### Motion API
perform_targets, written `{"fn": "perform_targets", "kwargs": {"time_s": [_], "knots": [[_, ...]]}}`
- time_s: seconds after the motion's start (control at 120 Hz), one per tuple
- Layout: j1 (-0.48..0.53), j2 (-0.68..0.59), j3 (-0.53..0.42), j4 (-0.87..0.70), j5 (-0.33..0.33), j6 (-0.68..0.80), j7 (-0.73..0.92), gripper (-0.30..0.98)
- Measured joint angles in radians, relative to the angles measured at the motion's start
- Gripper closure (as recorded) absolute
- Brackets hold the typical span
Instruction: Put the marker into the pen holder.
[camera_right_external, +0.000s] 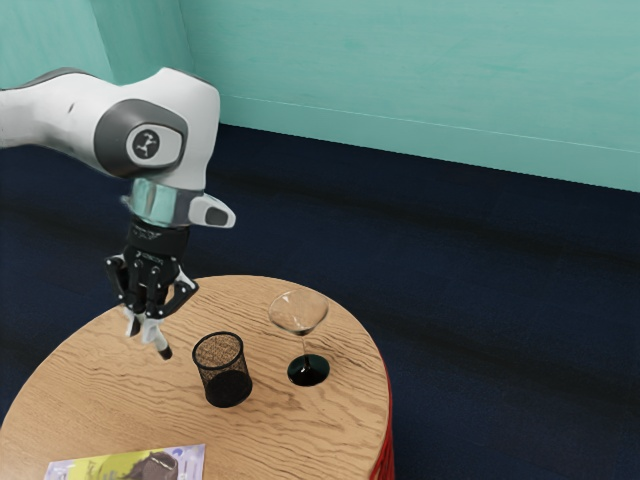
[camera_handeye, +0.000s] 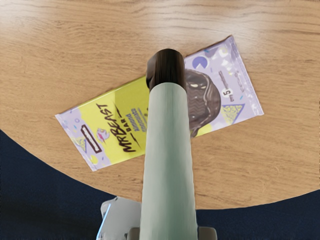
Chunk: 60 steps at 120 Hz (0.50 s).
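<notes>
My gripper (camera_right_external: 143, 316) is over the round table at the exterior view's left of the pen holder, shut on the marker (camera_right_external: 154, 335). The marker is pale with a dark end, and slants down toward the exterior view's right, outside the holder. The pen holder (camera_right_external: 224, 374) is a black mesh cup standing upright on the wood. In the wrist view the marker (camera_handeye: 169, 150) extends out from between the fingertips of my gripper (camera_handeye: 170, 233), its dark end farthest away and overlapping the view of a chocolate bar.
A stemmed glass (camera_right_external: 304, 318) with a dark base stands close to the holder, at the exterior view's right. The chocolate bar in its yellow and lilac wrapper (camera_right_external: 104, 468) (camera_handeye: 116, 120) lies flat near the edge of the wooden table (camera_right_external: 300, 430).
</notes>
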Motion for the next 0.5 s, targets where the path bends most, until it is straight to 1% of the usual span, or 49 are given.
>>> {"fn": "perform_targets", "kwargs": {"time_s": [0.258, 0.333, 0.375, 0.5], "knots": [[-0.017, 0.176, -0.021, 0.128, 0.011, -0.015, -0.029, 0.74], [-0.039, 0.21, -0.011, 0.157, 0.013, -0.016, -0.035, 0.74], [-0.029, 0.226, -0.026, 0.175, 0.014, -0.016, -0.038, 0.74], [-0.036, 0.276, -0.022, 0.214, 0.03, -0.016, -0.046, 0.74]]}}
